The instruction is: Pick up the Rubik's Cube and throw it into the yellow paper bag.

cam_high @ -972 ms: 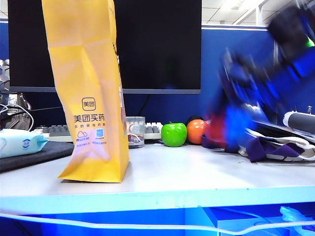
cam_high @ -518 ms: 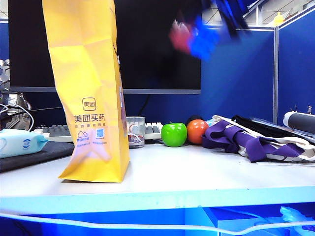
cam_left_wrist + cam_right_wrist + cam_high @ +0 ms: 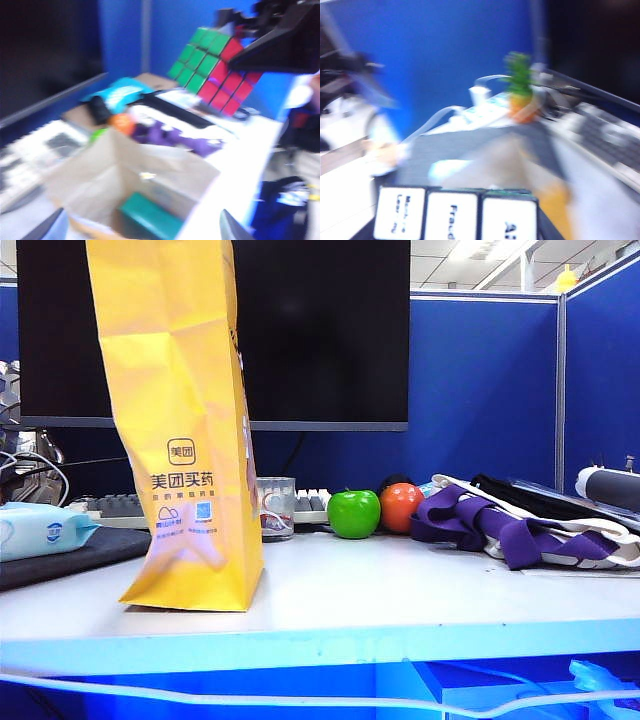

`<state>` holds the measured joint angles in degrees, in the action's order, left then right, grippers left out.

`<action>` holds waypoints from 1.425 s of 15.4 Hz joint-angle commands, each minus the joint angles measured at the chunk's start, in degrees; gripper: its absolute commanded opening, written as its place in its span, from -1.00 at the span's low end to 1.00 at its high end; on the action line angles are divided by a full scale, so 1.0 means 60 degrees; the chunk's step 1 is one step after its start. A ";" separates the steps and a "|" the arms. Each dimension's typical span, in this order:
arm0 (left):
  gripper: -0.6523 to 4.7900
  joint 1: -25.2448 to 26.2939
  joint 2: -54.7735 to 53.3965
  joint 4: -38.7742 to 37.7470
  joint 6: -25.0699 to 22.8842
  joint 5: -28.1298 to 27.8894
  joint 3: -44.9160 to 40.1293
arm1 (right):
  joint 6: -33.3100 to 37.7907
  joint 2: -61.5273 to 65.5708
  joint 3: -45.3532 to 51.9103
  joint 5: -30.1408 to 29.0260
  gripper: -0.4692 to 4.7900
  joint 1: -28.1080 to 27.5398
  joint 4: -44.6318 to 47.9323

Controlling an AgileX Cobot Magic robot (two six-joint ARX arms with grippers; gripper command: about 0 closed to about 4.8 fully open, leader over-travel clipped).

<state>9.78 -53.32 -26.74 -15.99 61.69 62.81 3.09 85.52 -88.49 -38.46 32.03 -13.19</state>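
Observation:
The Rubik's Cube (image 3: 212,65), showing green and red faces, hangs in the air above and beyond the bag's open mouth, clamped by a black finger (image 3: 280,45) of the right gripper. In the right wrist view the cube's white face (image 3: 452,220) fills the gap of my right gripper (image 3: 455,225), with blurred yellow bag (image 3: 555,205) below. My left gripper (image 3: 142,230) is open over the bag's pale inner wall (image 3: 100,185), nothing between its tips. The yellow paper bag (image 3: 180,420) stands upright at the table's left. Neither arm nor the cube shows in the exterior view.
A teal box (image 3: 150,217) lies inside the bag. A green apple (image 3: 354,513), an orange (image 3: 400,506) and a glass cup (image 3: 275,508) stand before the monitor (image 3: 320,330). Purple cloth (image 3: 500,525) lies at right, a wipes pack (image 3: 40,530) at left.
The arm with the cube rose from the table's right side, swung up and left, and has left the exterior view through the top. The bag has not moved.

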 commanded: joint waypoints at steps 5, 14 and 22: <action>0.70 0.0022 0.0011 -0.0812 -0.0947 0.0189 0.0022 | 0.0022 0.1887 -0.2197 -0.1530 -0.84 0.0423 0.0189; 0.70 -0.0004 -0.0565 -0.0954 -0.0984 -0.1016 0.0022 | -0.0124 0.3286 -0.2812 -0.0874 -0.84 0.1344 0.0240; 0.70 -0.0069 -0.0568 -0.0911 -0.0984 -0.1067 0.0022 | -0.0557 0.3297 -0.2809 -0.0561 -0.74 0.0991 -0.0007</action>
<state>9.39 -56.88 -32.60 -21.82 55.05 62.78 0.05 105.84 -104.90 -41.63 38.39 -14.46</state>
